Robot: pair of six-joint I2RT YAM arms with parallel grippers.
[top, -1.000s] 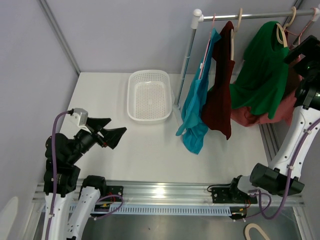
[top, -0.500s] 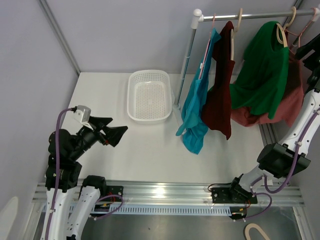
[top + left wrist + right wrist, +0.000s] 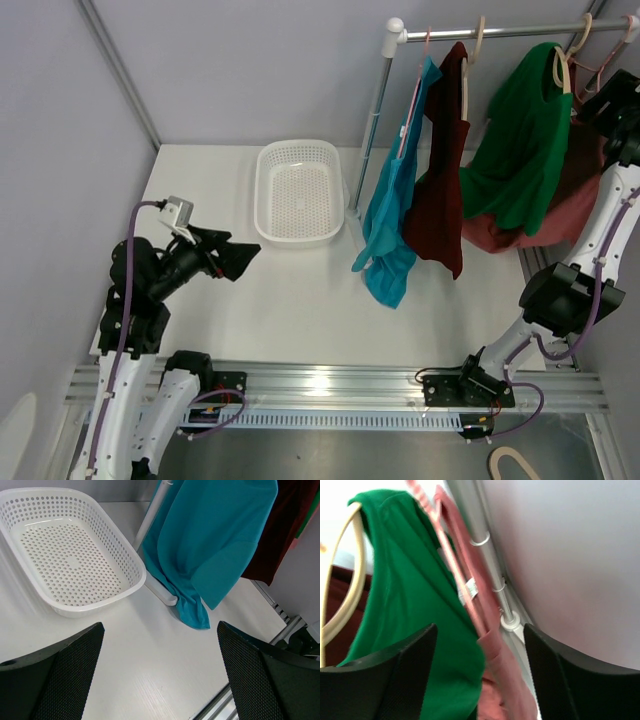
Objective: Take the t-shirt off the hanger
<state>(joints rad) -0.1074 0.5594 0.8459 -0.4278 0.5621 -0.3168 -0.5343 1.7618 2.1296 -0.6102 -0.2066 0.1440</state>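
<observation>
The white tabletop (image 3: 300, 290) carries a metal clothes rail (image 3: 500, 30) along its right side. Four t-shirts hang from it on hangers. From the rail's left post rightward they are a teal t-shirt (image 3: 390, 220), a dark red t-shirt (image 3: 440, 190), a green t-shirt (image 3: 520, 150) and a pink t-shirt (image 3: 565, 225). The pink one sits mostly behind and below the green one.

A white perforated basket (image 3: 298, 190) stands on the tabletop just left of the rail's post, with the teal hem hanging beside its right rim.

The right arm (image 3: 600, 230) reaches up to the rail's right end. Its jaws are partly open and closing, and hold nothing. In the right wrist view the green t-shirt, on a cream hanger (image 3: 347, 585), lies toward the left jaw. The pink t-shirt, on a thin pink hanger (image 3: 451, 570), runs down through the gap between the jaws. Neither fabric is clearly touched. A metal post (image 3: 480, 545) rises just behind them.

The left arm (image 3: 140, 290) is raised over the tabletop's left part, well apart from the clothes. Its jaws are wide apart and also hold nothing. They face the basket and the teal t-shirt.
</observation>
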